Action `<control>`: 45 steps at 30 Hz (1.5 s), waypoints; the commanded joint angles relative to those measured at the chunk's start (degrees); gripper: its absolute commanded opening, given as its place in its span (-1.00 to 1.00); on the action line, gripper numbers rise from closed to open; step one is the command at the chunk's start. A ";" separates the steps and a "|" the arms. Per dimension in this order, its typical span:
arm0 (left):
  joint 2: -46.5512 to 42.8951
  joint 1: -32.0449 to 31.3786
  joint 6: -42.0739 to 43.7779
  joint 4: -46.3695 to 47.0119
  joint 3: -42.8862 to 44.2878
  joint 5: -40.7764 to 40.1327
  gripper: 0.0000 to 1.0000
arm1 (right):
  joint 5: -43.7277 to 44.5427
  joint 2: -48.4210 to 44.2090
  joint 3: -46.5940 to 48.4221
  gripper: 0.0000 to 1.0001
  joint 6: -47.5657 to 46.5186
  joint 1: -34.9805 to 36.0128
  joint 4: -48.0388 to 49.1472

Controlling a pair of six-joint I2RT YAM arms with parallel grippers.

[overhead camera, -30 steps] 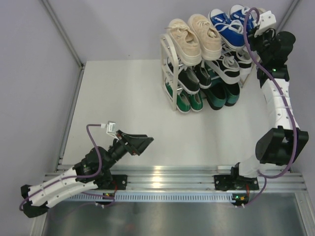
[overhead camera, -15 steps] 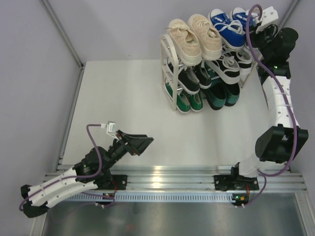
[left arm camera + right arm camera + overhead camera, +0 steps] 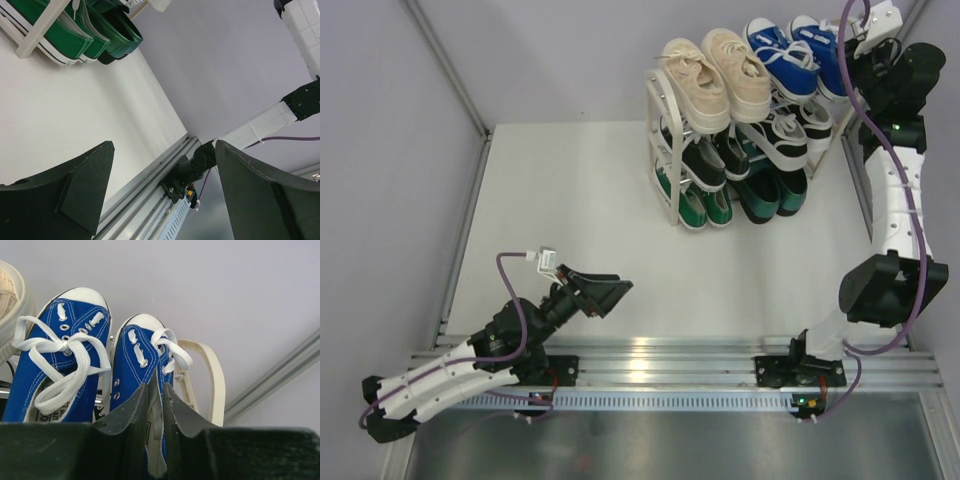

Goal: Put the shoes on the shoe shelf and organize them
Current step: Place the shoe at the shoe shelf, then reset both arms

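Observation:
The shoe shelf (image 3: 665,130) stands at the back right of the table, its tiers full. Cream sneakers (image 3: 715,75) and blue sneakers (image 3: 790,55) sit on the top tier. Black sneakers (image 3: 705,160) and striped ones (image 3: 780,135) are below them. Green sneakers (image 3: 695,205) and dark green loafers (image 3: 770,190) are at the bottom. My right gripper (image 3: 161,390) reaches in from the right, shut on the collar of the right blue sneaker (image 3: 135,355), beside the shelf's cream end frame (image 3: 212,375). My left gripper (image 3: 610,293) hovers open and empty over the near left table.
An aluminium rail (image 3: 660,360) with both arm bases runs along the near edge. Pale walls close in the table on the left, back and right. The right arm's base (image 3: 195,167) shows between my left fingers.
My right arm has drawn up and to the right, away from the shelf's middle; its jaws stayed nearly shut on the blue sneaker. The left arm has not moved.

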 commanded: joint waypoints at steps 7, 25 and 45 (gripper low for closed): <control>0.11 0.03 0.71 0.77 2.02 0.93 0.75 | -3.04 2.48 5.58 -1.00 1.30 -1.01 -2.00; 1.43 0.03 0.80 0.42 3.34 1.55 0.75 | -6.11 3.53 2.15 -0.85 2.01 -0.39 4.08; 2.31 0.03 11.68 -15.02 15.11 -4.42 0.77 | -10.84 -18.49 -2.47 0.99 15.01 -14.78 -17.27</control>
